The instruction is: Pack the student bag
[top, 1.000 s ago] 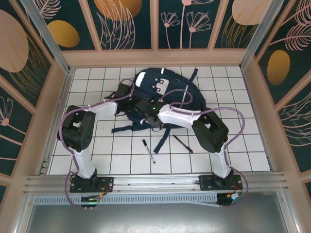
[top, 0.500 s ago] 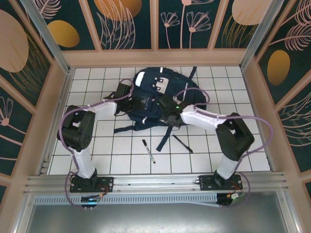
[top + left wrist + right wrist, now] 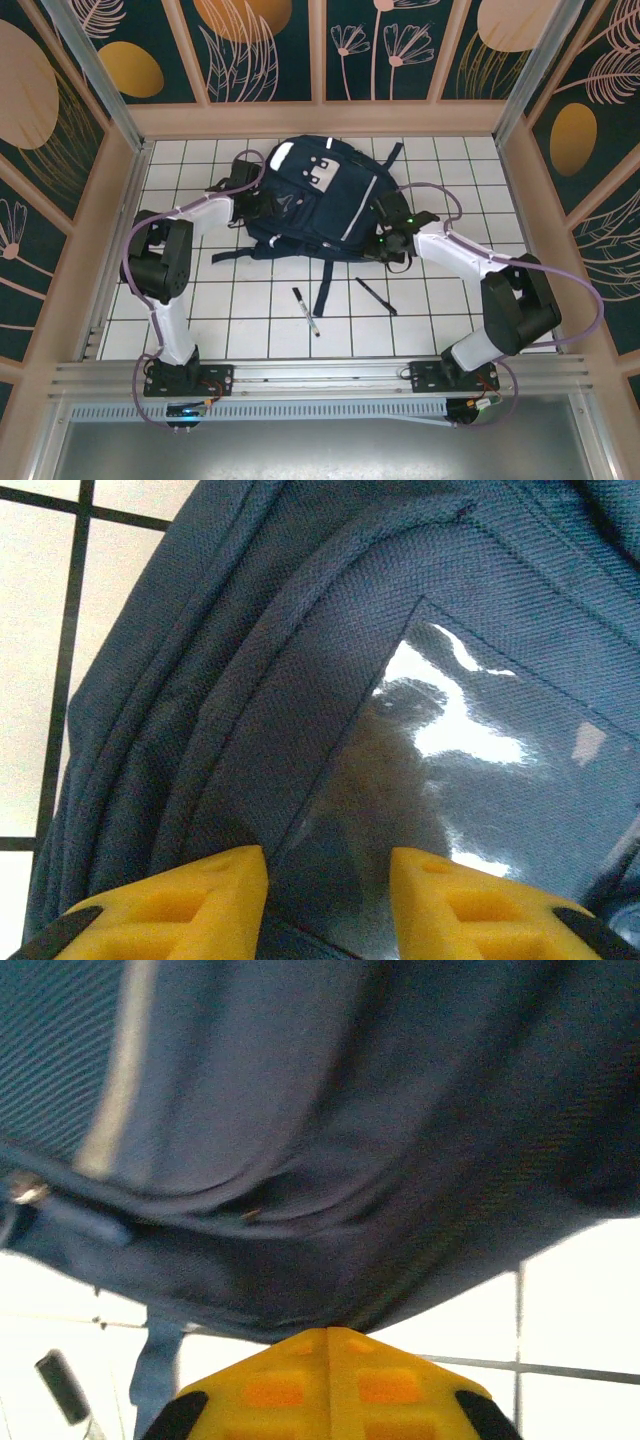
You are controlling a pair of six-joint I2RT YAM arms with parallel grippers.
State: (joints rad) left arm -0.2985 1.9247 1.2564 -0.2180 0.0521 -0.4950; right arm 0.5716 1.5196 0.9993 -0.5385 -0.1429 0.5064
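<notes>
Student bag (image 3: 320, 200) lies flat at desk (image 3: 250, 315) far-centre, both claws at its sides.
Left claw (image 3: 328, 885) jaws apart, pads against bag's left edge by a shiny clear panel (image 3: 470, 780). Right claw (image 3: 328, 1345) pads together, bag's lower right hem right at their tips. Contents not visible. Two pens (image 3: 306, 311) on desk nearer the bases.

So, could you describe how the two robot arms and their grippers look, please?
Both arms have white link shells and bulky black joint housings, on black bases bolted to a metal rail. A thin purple cable loops along each arm. The left gripper and the right gripper have yellow fingers with moulded square recesses and black parts behind. A small green light glows near the right wrist.
</notes>
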